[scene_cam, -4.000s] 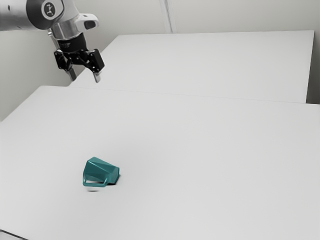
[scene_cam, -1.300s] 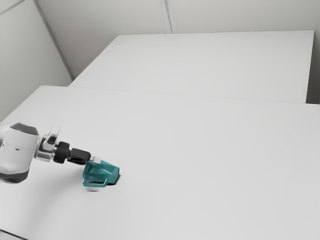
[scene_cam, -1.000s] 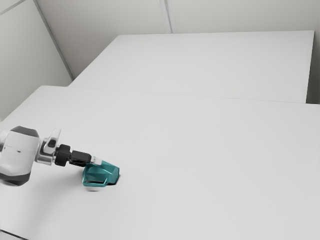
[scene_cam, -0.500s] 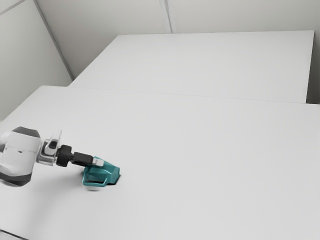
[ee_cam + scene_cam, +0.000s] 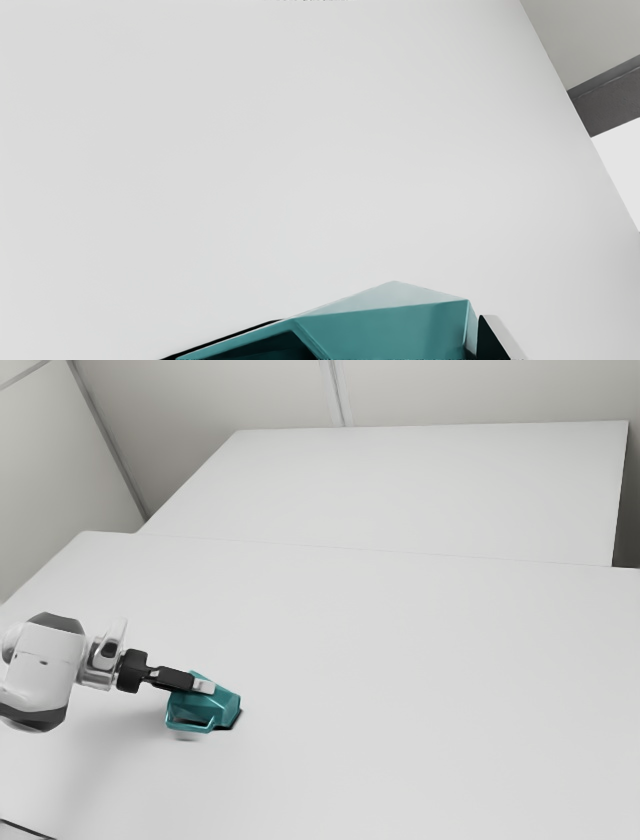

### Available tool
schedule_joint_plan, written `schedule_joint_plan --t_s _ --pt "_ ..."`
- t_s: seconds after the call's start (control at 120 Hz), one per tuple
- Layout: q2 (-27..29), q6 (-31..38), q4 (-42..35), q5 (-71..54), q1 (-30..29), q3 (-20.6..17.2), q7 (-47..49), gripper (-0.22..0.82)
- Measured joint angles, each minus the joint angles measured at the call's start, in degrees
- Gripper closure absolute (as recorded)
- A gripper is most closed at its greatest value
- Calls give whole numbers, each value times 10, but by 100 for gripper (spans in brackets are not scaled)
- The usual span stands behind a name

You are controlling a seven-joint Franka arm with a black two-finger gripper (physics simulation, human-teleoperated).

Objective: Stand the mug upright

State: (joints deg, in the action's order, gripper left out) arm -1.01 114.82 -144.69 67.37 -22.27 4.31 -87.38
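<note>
On the table (image 5: 400, 680), tipped teal mug (image 5: 225, 707), partly hidden

In your exterior view, the black two-finger gripper (image 5: 205, 686) across the faceted teal mug (image 5: 224, 708) hides part of it, and your wrist view's edge crops it.

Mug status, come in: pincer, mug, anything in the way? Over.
Pincer at the mug, grip unconfirmed. Mug on its side on the table, not upright. No obstacle seen between pincer and mug.
</note>
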Motion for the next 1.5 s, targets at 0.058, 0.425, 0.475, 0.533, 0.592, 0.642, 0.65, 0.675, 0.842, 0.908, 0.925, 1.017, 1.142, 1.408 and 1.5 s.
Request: schedule_joint_plan --t_s 0.058,0.425,0.475,0.533,0.592,0.642,0.65,0.675,0.842,0.908,0.925,1.017,1.142,1.408,1.5 --pt "3 0 0 0 1 0 -1 47" --pt "49 3 -10 -3 1 -14 -4 70" --pt "57 4 -10 -4 -1 -18 -4 70" --pt "67 4 -11 -6 0 -24 -4 71" --pt "79 5 -11 -8 3 -29 -4 72" --pt "90 6 -11 -11 7 -33 -4 72" --pt "92 6 -11 -12 7 -34 -4 72" --pt "96 7 -10 -14 8 -35 -4 73" --pt "121 29 -3 -50 18 -56 4 74" --pt "126 42 9 -86 20 -68 14 75" --pt "126 46 14 -97 21 -71 17 75" --pt "127 63 35 -162 21 -88 41 76" --pt "126 82 54 -234 22 -111 80 77" --pt "120 114 83 -371 44 -138 191 78" --pt "115 120 91 -388 75 -129 226 78"
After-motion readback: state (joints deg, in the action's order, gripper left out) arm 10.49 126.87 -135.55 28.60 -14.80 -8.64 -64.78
